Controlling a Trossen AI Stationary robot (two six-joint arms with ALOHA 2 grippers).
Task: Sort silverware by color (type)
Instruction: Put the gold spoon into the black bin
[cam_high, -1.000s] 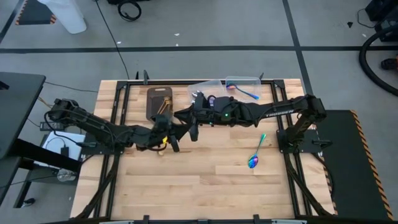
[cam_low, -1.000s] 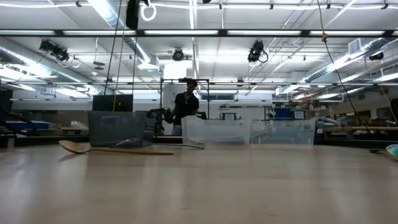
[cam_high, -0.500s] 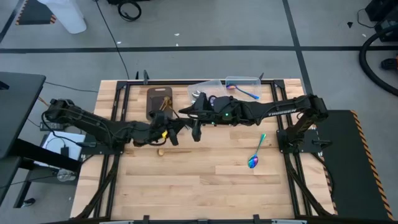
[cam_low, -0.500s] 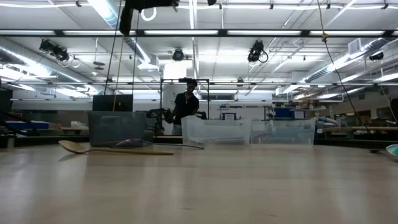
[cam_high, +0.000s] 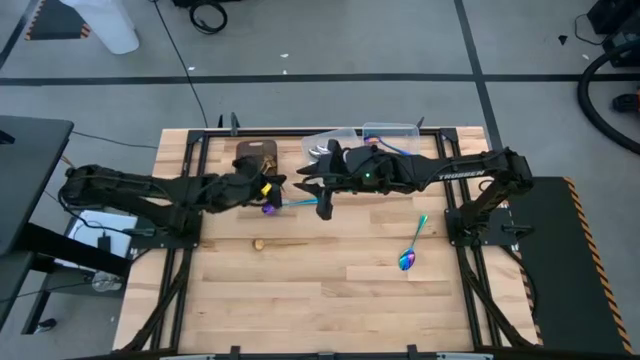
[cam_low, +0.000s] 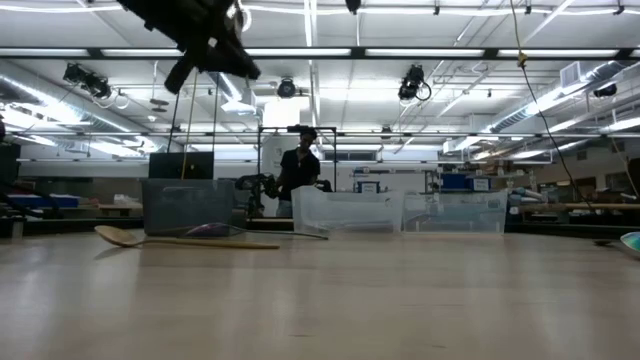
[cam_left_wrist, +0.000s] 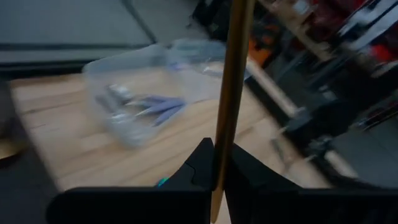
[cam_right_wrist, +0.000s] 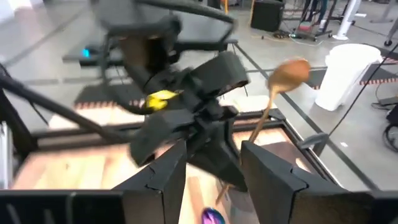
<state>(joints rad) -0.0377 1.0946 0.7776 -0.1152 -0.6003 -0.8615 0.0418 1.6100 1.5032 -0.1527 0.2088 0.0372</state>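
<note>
left end effector (cam_high: 262, 187) clamped on gold spoon (cam_left_wrist: 229, 93) beside dark tray (cam_high: 254, 160) | right end effector (cam_right_wrist: 211, 168) fingers apart, empty, over desk (cam_high: 330, 280) | rainbow spoon (cam_high: 411, 248) lying apart

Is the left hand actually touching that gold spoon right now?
Touching. In the left wrist view the gold spoon has its handle pinched between the left hand's two dark fingers, no gap on either side.

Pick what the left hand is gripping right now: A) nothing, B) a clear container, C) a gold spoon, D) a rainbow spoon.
C: the left wrist view shows the left hand shut on the slim stem of a gold spoon, and the right wrist view shows that spoon's bowl sticking up from it.
</note>
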